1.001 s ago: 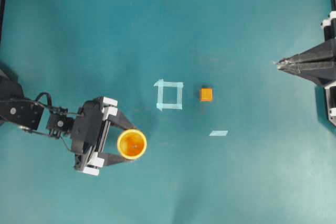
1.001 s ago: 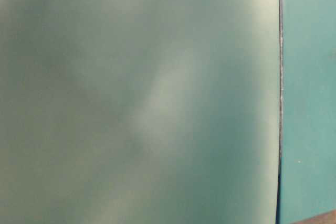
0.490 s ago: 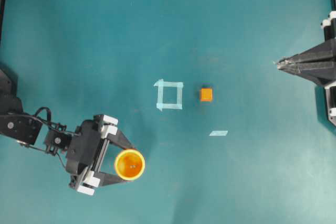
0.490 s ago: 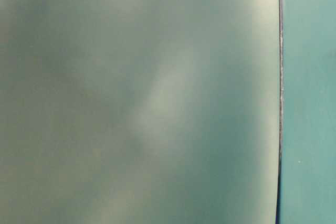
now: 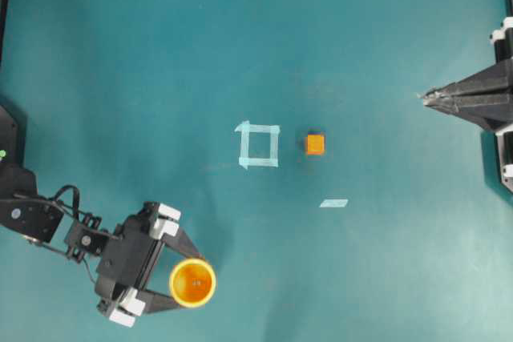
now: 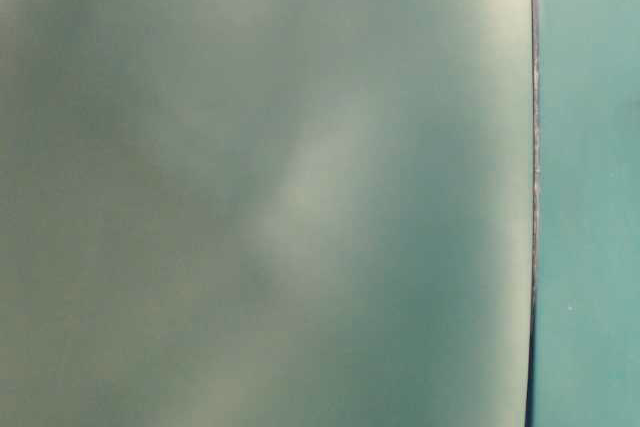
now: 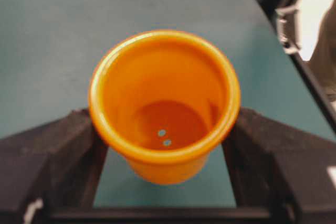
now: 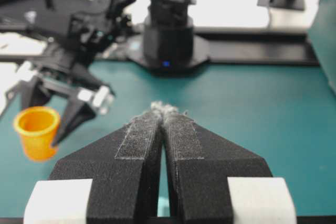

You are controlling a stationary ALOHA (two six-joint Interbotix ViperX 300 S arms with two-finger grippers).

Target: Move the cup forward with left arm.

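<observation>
The left gripper, clamped on the yellow cup, has carried it toward the overhead view's bottom edge, so the move looks underway.

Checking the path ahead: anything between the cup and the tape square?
No. In the overhead view only bare teal table lies between the cup and the tape square. The orange cube sits beyond the square.
</observation>
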